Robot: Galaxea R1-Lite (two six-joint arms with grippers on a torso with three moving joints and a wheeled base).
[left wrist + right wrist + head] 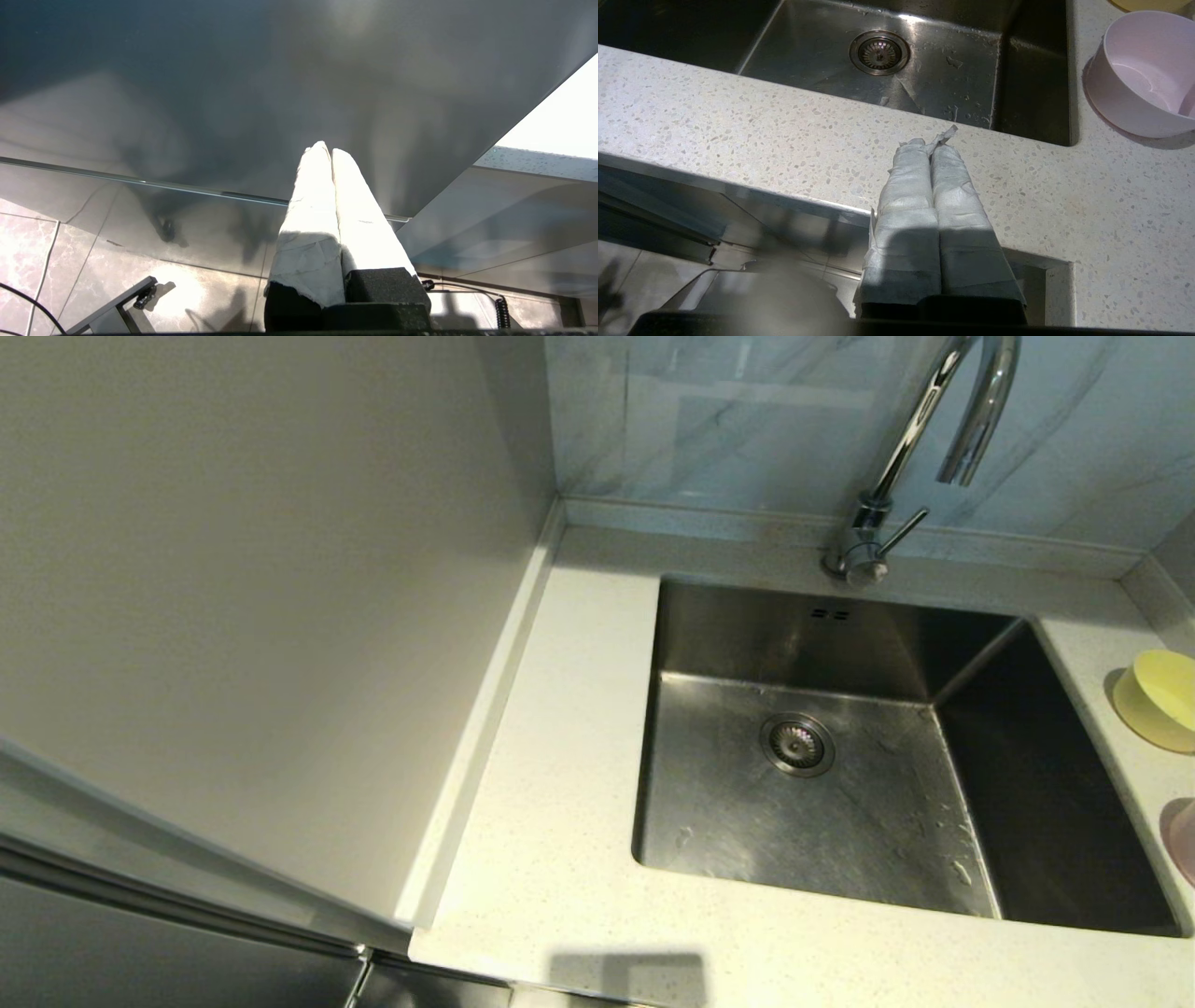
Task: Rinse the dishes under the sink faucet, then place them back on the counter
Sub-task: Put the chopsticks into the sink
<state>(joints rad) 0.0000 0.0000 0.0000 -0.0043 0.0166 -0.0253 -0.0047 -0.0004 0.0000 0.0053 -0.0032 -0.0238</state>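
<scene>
The steel sink (pixel 868 840) lies empty, its round drain (pixel 797 744) in the middle. Behind it rises the chrome faucet (pixel 920 420), no water running. To the right of the basin, a yellow-green bowl (pixel 1158 698) sits on the speckled counter (pixel 551 821), and a pale pink bowl (pixel 1141 74) rests nearer the front edge (pixel 1184 840). Chopsticks are out of view. My right gripper (pixel 930 143) hovers shut and empty over the counter's front edge, short of the sink (pixel 924 60). My left gripper (pixel 325 150) is shut, low beside a dark cabinet front.
A plain beige wall panel (pixel 243 616) stands left of the counter. A marbled backsplash (pixel 728 420) runs behind the faucet. Tiled floor (pixel 70 261) and cabinet fronts (pixel 280 93) fill the left wrist view.
</scene>
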